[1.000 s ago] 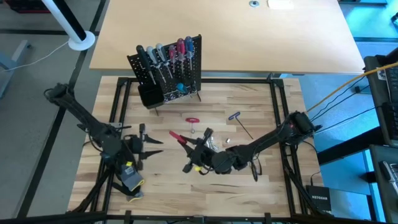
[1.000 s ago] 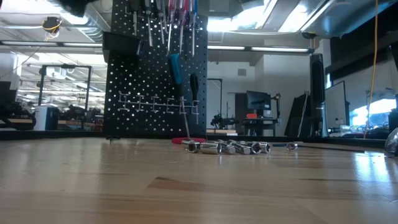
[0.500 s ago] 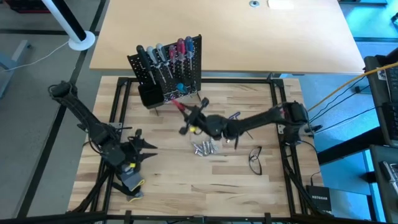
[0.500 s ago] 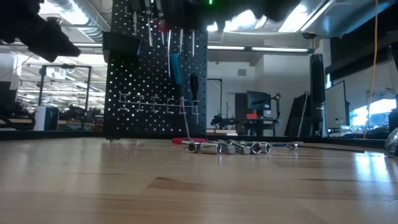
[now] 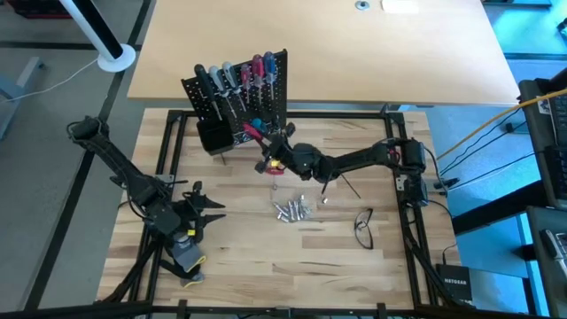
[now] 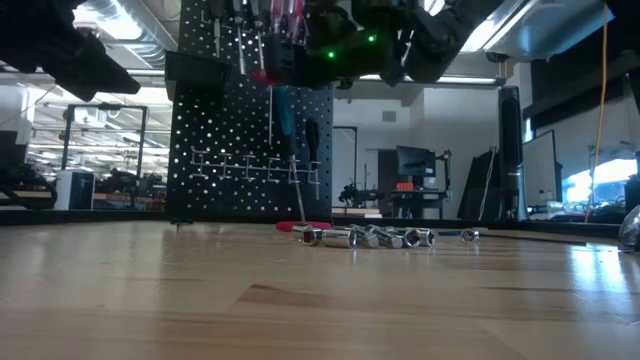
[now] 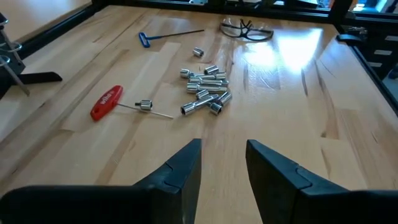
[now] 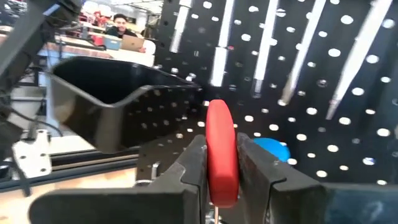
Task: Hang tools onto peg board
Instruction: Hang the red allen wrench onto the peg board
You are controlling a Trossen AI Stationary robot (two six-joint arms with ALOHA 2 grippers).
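The right claw (image 5: 268, 152) sits at centre frame in the overhead view, pinching a red-handled tool (image 5: 254, 135) just in front of the peg board (image 5: 239, 105). The handle's long axis runs from the claw toward the upper left, leading at the board face beside the black bin (image 8: 118, 106). This arm is the nearer one. The left claw (image 5: 197, 213) waits at lower left, fingers spread, holding nothing. Sockets (image 5: 292, 209) lie loose on the table (image 5: 354, 266), well apart from the board.
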